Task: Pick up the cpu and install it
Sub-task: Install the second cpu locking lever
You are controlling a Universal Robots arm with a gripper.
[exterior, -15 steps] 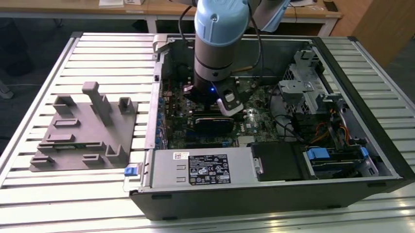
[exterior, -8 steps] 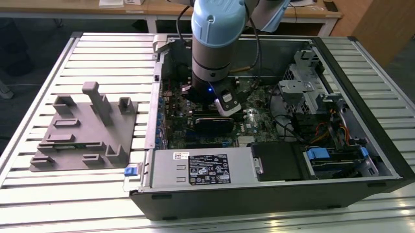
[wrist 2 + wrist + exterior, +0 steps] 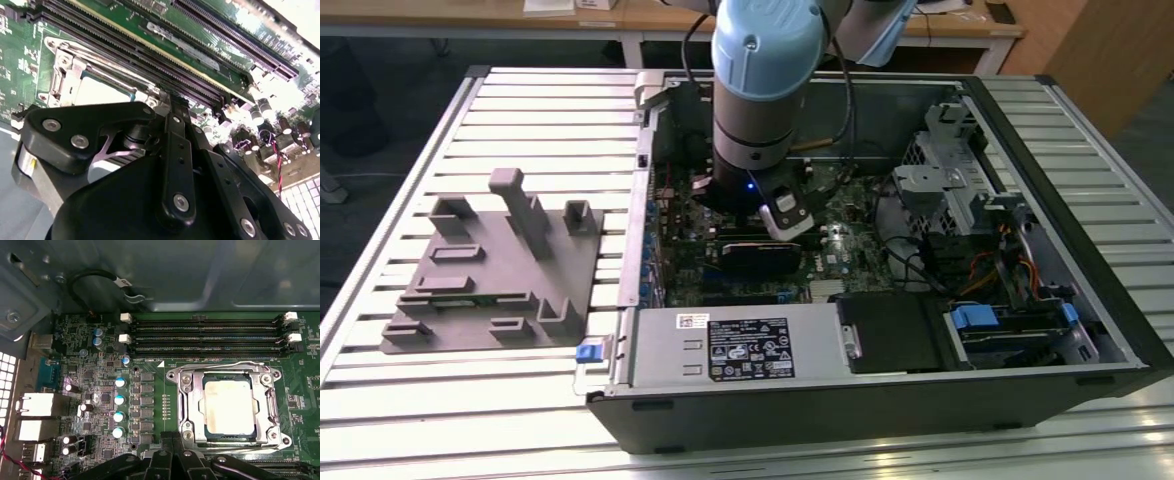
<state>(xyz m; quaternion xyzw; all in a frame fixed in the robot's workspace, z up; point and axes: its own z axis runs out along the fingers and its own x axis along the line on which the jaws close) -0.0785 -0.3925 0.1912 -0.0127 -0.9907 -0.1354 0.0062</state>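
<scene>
Your arm reaches down into the open computer case [image 3: 1067, 330]. The cpu [image 3: 230, 407] lies flat in the motherboard socket [image 3: 227, 407], shiny side up. It is square, so no side is longer, and its edges line up with the metal frame around it. The memory slots [image 3: 205, 337] run just beside the socket. Your gripper [image 3: 172, 460] hangs near the socket's edge, fingers pressed close together, holding nothing.

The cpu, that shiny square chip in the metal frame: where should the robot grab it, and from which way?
Probably from straight above. The cpu lies flat in the socket frame, which hems its edges, so only the flat silver top is free. Fingers would have to pinch two opposite edges just inside the frame, keeping off the latch wire.
</scene>
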